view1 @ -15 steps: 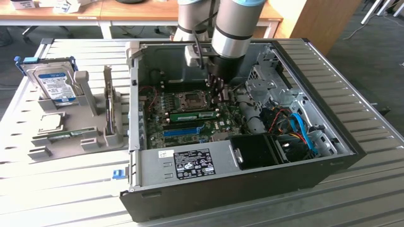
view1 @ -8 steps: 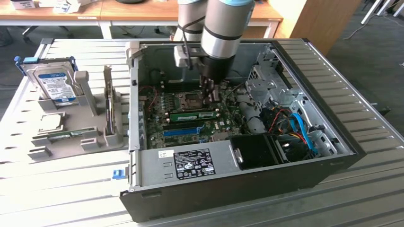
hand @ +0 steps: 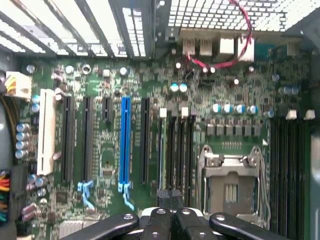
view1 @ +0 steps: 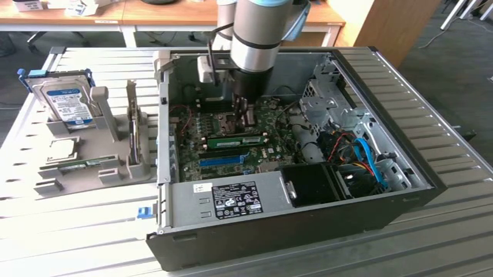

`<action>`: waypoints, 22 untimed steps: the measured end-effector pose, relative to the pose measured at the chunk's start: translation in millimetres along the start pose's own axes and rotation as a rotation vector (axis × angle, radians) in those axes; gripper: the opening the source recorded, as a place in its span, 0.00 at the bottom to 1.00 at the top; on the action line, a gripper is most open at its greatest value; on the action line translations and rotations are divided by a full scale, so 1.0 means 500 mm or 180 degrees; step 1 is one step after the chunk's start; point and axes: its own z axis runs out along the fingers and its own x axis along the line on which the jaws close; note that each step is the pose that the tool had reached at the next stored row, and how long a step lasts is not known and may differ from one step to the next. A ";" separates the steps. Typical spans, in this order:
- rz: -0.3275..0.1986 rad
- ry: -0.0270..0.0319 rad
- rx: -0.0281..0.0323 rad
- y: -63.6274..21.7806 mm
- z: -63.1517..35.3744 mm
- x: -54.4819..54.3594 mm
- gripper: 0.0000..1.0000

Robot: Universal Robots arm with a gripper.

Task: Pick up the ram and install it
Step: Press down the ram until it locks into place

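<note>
Pressed together with nothing between its dark metal fingers, the end effector (view1: 245, 118) is hanging inside the open computer case (view1: 400, 190), over the green motherboard (hand: 150, 75). Just below it in the exterior view, the ram (view1: 235, 139), a thin green stick, is lying flat-edged in a narrow slot, beside the long blue plastic slot (view1: 219, 161). A boxy silver hard drive (view1: 68, 103) is standing on the slatted worktop (view1: 77, 231).

Gripper (view1: 245, 118) tips visible below arm (view1: 258, 29)
</note>
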 end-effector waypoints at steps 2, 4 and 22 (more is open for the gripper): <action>0.0000 0.0000 0.0000 0.007 0.000 0.000 0.11; 0.0000 0.0000 0.0000 0.014 0.001 0.000 0.11; 0.0000 0.0001 0.0000 0.052 0.003 0.002 0.11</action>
